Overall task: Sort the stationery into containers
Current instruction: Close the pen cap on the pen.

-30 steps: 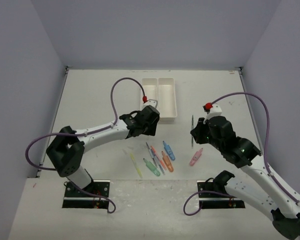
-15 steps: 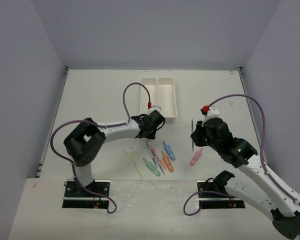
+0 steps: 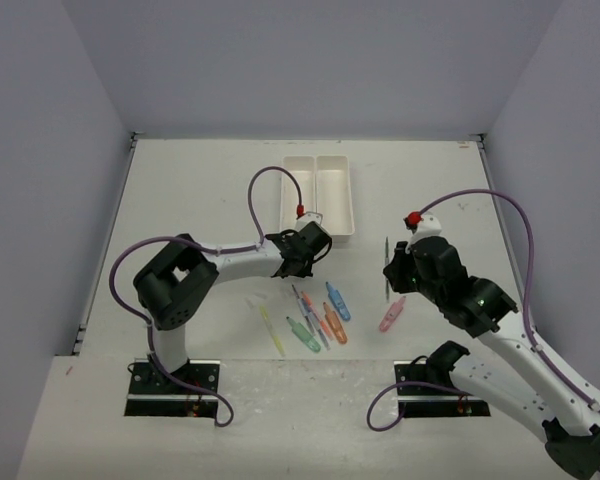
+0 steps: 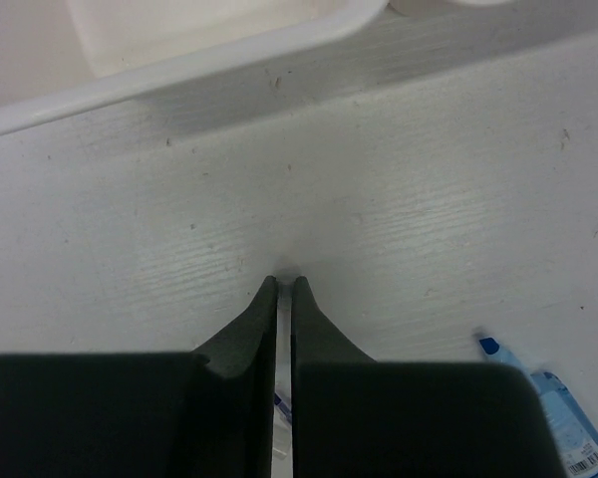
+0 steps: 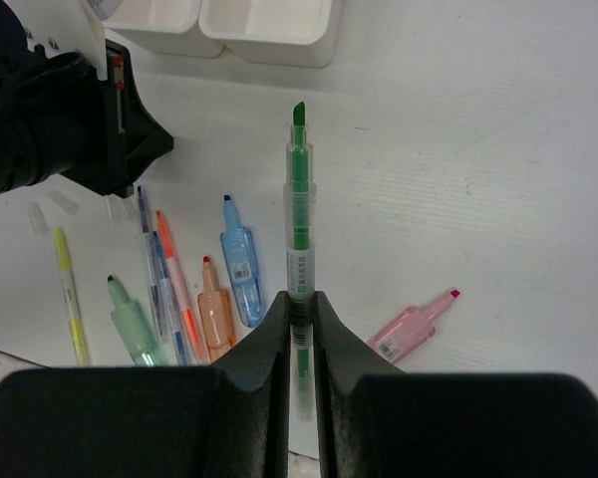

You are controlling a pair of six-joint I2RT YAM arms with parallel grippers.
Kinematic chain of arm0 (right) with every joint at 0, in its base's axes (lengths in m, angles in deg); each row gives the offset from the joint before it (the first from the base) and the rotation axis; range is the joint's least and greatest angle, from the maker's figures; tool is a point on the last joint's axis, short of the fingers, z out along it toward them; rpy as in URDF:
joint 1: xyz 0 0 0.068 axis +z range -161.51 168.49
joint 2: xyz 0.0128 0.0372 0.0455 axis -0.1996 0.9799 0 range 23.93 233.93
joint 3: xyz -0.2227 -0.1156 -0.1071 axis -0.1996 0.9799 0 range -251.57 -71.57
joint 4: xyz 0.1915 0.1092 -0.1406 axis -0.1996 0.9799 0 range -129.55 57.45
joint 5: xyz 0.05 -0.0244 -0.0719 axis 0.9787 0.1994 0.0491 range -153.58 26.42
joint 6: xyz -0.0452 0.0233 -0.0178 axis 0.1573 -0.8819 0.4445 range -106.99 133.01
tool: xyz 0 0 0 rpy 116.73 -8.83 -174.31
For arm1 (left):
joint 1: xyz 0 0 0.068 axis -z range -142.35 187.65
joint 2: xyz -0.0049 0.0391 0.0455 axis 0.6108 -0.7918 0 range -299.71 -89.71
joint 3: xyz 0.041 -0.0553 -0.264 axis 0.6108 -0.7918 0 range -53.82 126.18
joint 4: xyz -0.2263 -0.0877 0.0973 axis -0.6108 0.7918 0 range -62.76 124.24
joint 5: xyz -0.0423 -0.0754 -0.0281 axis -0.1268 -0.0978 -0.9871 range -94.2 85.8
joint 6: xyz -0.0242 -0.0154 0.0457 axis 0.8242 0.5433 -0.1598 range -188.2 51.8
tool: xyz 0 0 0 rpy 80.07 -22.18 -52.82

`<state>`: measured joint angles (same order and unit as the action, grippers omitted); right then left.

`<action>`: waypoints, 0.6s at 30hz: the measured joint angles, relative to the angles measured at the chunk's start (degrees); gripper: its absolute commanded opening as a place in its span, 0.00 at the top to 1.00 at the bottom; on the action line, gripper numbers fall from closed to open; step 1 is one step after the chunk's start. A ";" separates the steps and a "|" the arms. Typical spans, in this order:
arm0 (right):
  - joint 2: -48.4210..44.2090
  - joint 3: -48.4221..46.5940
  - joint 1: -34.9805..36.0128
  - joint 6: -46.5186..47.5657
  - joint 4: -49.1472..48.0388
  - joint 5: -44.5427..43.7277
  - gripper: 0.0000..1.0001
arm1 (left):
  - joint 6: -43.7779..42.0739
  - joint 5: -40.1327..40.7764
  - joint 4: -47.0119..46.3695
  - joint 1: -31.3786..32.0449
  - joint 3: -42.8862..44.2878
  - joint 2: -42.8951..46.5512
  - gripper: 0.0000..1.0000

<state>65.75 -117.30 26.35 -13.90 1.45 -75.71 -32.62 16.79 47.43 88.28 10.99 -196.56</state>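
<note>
You see a scuffed white bench [image 3: 180, 200] enclosed by pale lilac walls [image 3: 310, 60]; left tool [image 4: 285, 283] clenched, right tool [image 5: 299, 299] grasping the green pen [image 5: 298, 189].

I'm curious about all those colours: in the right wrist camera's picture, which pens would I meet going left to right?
yellow pen → pale green marker → orange marker → blue marker → green pen → pink marker

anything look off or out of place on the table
A few clear caps lie loose on the table by the yellow pen, off their pens. The green pen in the right gripper has its tip bare too.
</note>
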 measured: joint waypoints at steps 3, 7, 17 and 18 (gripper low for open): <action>-0.04 0.02 0.00 -0.02 -0.02 -0.03 1.00 | 0.00 0.00 -0.10 -0.07 0.00 -0.02 1.00; -0.13 0.29 0.00 -0.01 -0.54 0.28 1.00 | 0.01 -0.08 -0.11 -0.18 -0.01 0.28 1.00; -4.08 13.53 0.02 -1.43 -20.81 22.10 1.00 | 0.50 -1.27 -5.27 -0.35 -4.53 20.29 1.00; -4.41 15.68 0.02 -2.53 -24.62 25.14 1.00 | 0.63 -1.37 -7.76 -0.35 -5.55 23.62 1.00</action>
<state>61.34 -101.62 26.38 -16.43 -23.18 -50.57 -32.00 15.42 39.67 87.93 5.44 -172.94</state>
